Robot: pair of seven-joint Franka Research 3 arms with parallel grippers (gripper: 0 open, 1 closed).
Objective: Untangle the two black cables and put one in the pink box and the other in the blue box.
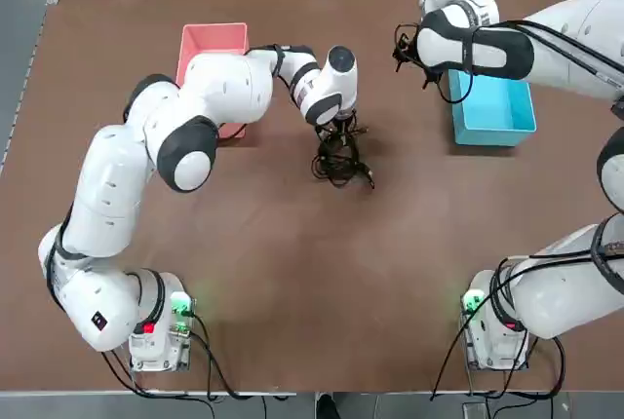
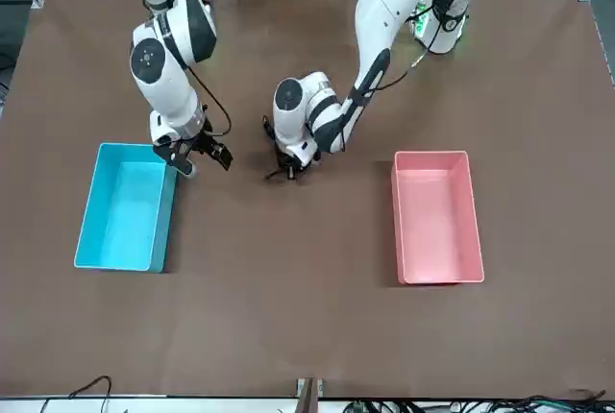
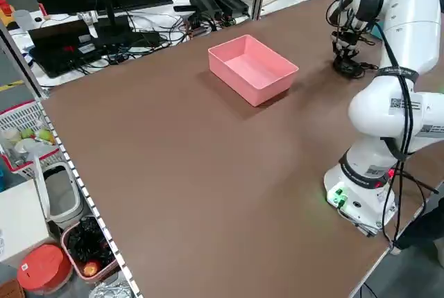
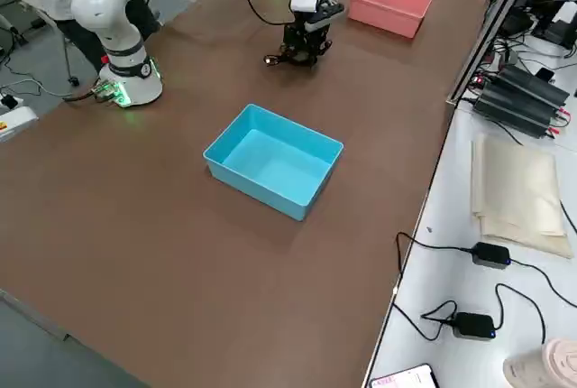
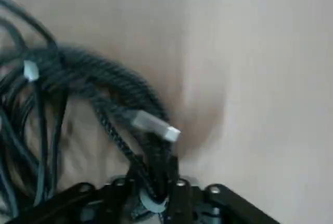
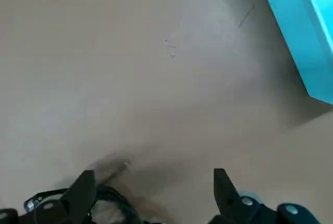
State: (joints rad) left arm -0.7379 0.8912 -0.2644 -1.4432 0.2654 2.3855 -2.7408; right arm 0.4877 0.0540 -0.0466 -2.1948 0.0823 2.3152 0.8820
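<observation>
The two black cables (image 1: 341,161) hang in one tangle from my left gripper, above mid-table, between the boxes. My left gripper (image 1: 341,133) stands right over the tangle. In the left wrist view it is shut on a braided strand of the cables (image 5: 112,86), beside a silver plug (image 5: 156,125). The pink box (image 1: 213,41) is at the far left, partly hidden under my left arm. The blue box (image 1: 492,109) sits at the far right. My right gripper (image 2: 202,161) hovers open by the blue box's (image 2: 125,206) corner, holding nothing.
Brown table (image 1: 292,283) all around. Both arm bases (image 1: 156,336) stand at the near edge. Workbenches with cords and gear (image 3: 104,21) line the table's far side. Bare tabletop (image 6: 156,78) lies beyond the right gripper's fingers.
</observation>
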